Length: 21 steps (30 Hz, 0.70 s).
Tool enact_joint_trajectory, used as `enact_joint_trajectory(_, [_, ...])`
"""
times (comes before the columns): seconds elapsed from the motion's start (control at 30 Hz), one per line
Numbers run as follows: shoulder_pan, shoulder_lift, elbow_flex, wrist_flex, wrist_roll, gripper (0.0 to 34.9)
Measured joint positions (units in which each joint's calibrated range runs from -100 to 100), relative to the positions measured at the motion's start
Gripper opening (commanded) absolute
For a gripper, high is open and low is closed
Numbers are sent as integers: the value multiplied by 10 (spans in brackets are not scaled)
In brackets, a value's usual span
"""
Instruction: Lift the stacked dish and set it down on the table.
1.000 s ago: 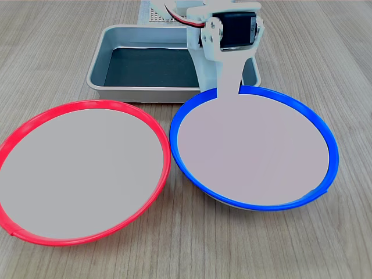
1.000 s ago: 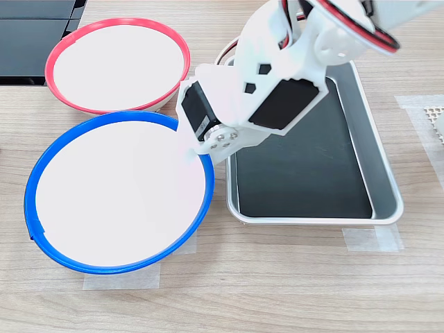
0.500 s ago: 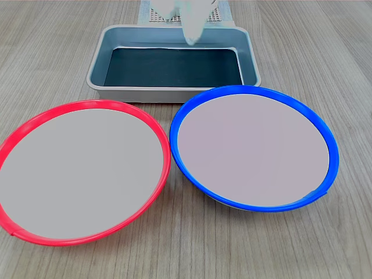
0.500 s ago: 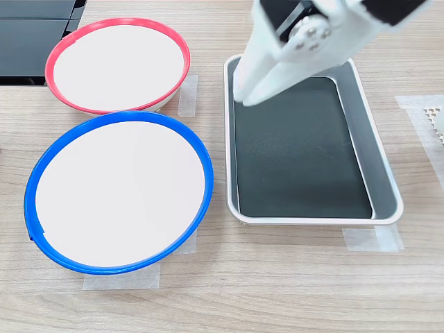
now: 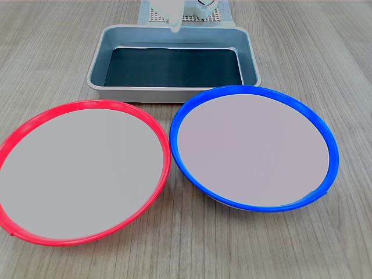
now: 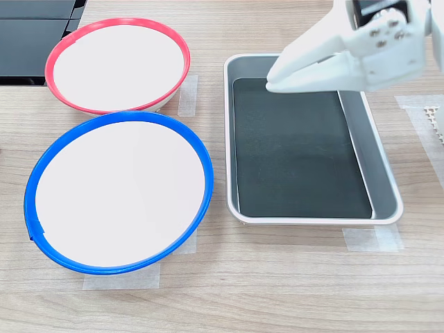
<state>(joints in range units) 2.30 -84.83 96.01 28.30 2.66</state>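
The stacked dish [image 5: 253,148] [image 6: 121,198], blue-rimmed with a flat pale inside, rests on the table [image 5: 325,52] [image 6: 277,277] beside the red-rimmed dish [image 5: 81,171] [image 6: 118,66]; nothing touches it. In the second exterior view my white gripper [image 6: 272,82] hovers over the metal tray, well to the second exterior view's right of the blue dish. Its fingers point left with tips together and nothing between them. Only its tip [image 5: 174,24] shows at the top edge of the first exterior view.
A grey metal tray [image 5: 174,93] [image 6: 312,218] with a dark floor lies behind the dishes in the first exterior view. Pale tape strips [image 6: 121,279] [image 6: 371,239] mark the table. A black object [image 6: 35,35] sits at the second exterior view's top left.
One second ago my gripper was at the blue dish's rim. It has since lifted off and drawn back over the tray. The blue dish stays put on the table.
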Motion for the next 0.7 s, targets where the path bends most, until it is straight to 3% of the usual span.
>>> enact_joint_trajectory(0.3, [11,-137,40,169,1,1])
enact_joint_trajectory(0.43, [11,-135,40,186,1,4])
enact_joint_trajectory(0.47, [11,-138,40,188,1,19])
enact_joint_trajectory(0.53, [11,-145,40,189,1,4])
enact_joint_trajectory(0.7, [11,-140,40,189,3,4])
